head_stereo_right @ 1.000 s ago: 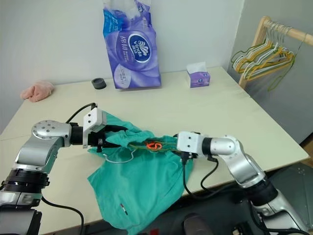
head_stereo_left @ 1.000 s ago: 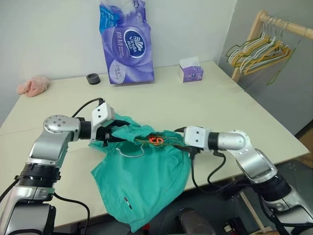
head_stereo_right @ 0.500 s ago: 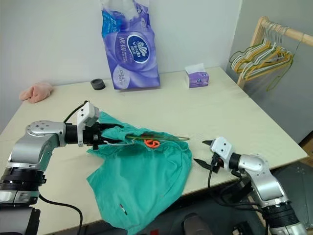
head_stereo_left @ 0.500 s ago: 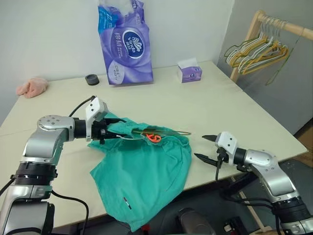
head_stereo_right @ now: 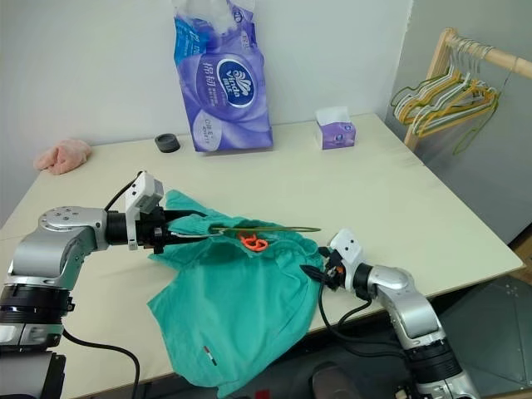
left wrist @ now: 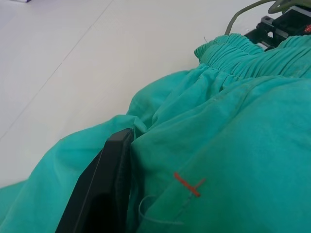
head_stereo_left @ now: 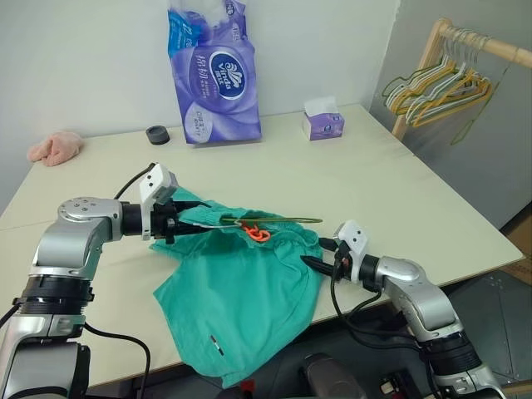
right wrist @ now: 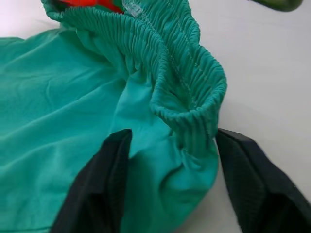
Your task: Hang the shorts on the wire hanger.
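Right gripper (head_stereo_left: 320, 253) back; wire hanger (head_stereo_left: 274, 219) (crosswise)

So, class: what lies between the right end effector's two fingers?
In the right wrist view, the shorts' gathered elastic waistband sits between the right end effector's open fingers, not yet pinched.

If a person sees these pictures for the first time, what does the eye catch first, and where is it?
First comes the teal-green shorts, spread at the near edge of the table and hanging over it, with the thin wire hanger lying across the waistband. The left hand grips one end of the waistband, and the right hand has its open fingers around the other end. Behind stands a tall purple tissue pack.
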